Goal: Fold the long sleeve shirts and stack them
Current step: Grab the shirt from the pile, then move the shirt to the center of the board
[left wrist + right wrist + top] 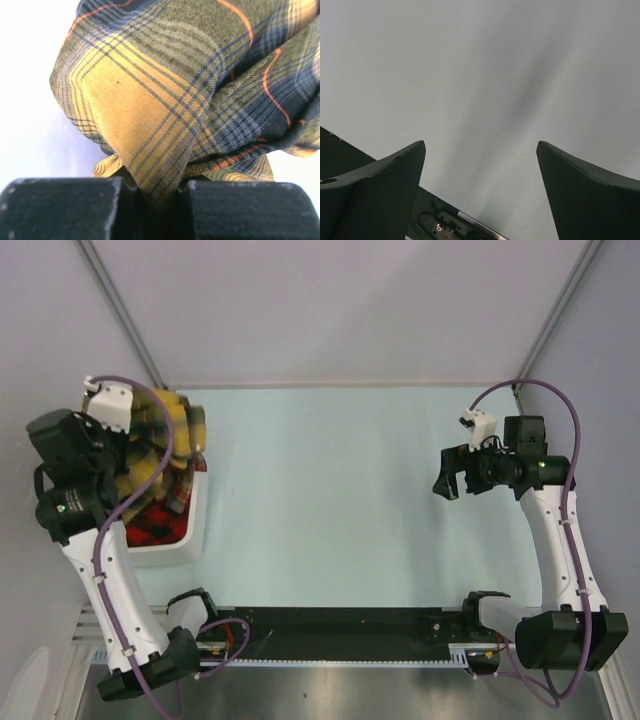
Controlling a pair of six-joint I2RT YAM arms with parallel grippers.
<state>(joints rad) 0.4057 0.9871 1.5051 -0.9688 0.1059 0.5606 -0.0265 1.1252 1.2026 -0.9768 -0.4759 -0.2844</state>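
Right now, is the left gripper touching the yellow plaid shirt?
Touching. The left wrist view shows a fold of the yellow plaid shirt pinched between the jaws of the left gripper, with cloth pressed against both.

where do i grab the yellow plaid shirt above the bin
Pinch a raised fold of the yellow plaid shirt: it hangs bunched above the white bin. The left gripper pinches one.

Lab — walled-in test table (340, 490)
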